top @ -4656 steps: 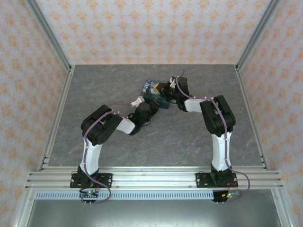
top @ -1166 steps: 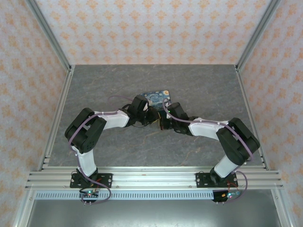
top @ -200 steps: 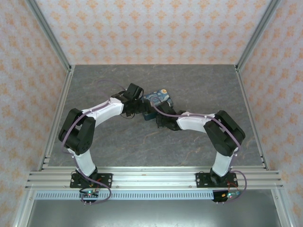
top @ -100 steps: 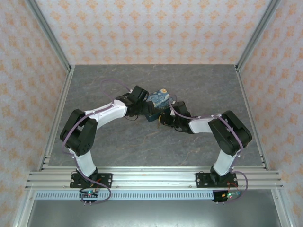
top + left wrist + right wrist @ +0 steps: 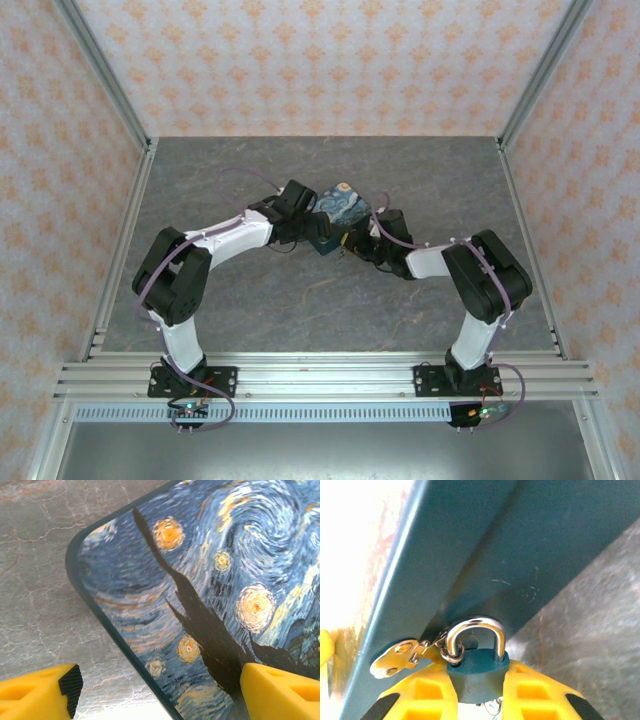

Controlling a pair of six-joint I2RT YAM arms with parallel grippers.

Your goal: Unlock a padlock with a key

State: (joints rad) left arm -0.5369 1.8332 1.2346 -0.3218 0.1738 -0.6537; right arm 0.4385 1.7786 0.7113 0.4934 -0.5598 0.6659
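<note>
The padlock [image 5: 478,670] sat pinched by its teal body between the yellow fingers of the right tool [image 5: 479,692], its silvery shackle [image 5: 475,626] up against the teal side of the box [image 5: 520,540]. A flat gold-coloured piece [image 5: 395,662] hung from a small ring on the shackle. The left tool [image 5: 160,695] stood wide, one finger over the box's painted lid, the other over the grey bench [image 5: 40,580]
</note>
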